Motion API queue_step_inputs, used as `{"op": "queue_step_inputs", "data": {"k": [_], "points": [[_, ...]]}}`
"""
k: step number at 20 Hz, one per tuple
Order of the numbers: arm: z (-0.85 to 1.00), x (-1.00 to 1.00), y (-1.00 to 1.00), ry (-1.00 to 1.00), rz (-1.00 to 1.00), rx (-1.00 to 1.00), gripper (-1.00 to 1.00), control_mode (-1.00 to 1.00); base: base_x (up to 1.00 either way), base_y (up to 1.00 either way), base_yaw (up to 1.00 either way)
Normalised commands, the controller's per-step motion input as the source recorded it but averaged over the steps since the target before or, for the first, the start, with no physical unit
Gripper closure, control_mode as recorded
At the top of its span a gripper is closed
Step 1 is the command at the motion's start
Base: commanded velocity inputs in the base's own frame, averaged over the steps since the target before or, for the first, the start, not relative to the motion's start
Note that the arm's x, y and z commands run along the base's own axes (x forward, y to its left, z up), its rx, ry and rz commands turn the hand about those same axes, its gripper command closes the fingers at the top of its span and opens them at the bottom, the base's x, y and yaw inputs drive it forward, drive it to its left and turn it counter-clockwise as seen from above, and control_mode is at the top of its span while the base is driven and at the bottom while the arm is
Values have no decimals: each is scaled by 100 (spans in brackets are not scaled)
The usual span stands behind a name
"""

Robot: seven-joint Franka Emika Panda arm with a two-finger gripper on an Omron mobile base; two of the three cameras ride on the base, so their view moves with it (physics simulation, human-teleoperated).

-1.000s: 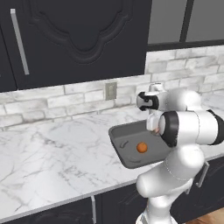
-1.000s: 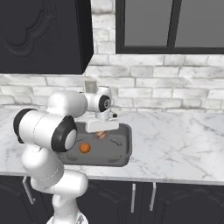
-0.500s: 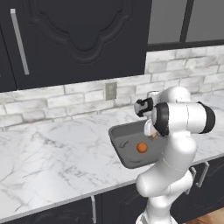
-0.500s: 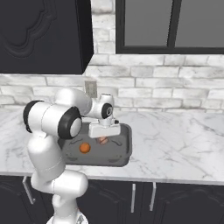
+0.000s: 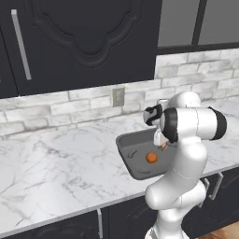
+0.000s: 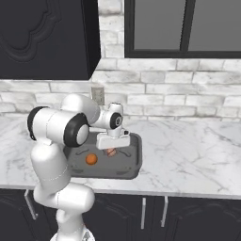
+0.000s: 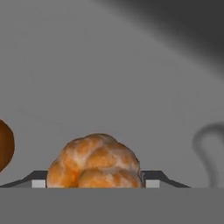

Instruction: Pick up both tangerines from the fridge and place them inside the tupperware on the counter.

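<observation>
Tupperware (image 6: pixel 134 157) sits on the white marble counter (image 6: pixel 188 155).

A kitchen: marble counter (image 5: pixel 56 163), dark cabinets (image 5: pixel 84 37) (silver handles), pale brick backsplash (image 6: pixel 179 94).

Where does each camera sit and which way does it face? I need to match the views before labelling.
Left base view: behind the arm's left, looking down at the counter and tupperware; arm lower right.
Right base view: behind its right, same tupperware, bright tangerine; arm lower left.
Hand view: on the hand, facing the tupperware floor; tool around the duller tangerine.
Shared: both tangerines in the tupperware.
</observation>
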Motion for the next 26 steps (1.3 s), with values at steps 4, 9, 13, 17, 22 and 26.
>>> {"op": "queue_step_inputs", "data": {"k": [4,9,13,17,22,26], "points": [[-6,-19,0,-6,0,0,-100,-100,0,0,0],[1,-34,0,-3,-8,0,-100,-100,0,0,0],[20,-35,0,-5,-19,0,-100,-100,0,0,0],[34,-32,0,-9,-22,0,-100,-100,0,0,0],[38,-29,0,-17,-31,0,-100,-100,0,0,0],[43,-41,0,-23,-31,0,-100,-100,0,0,0]]}}
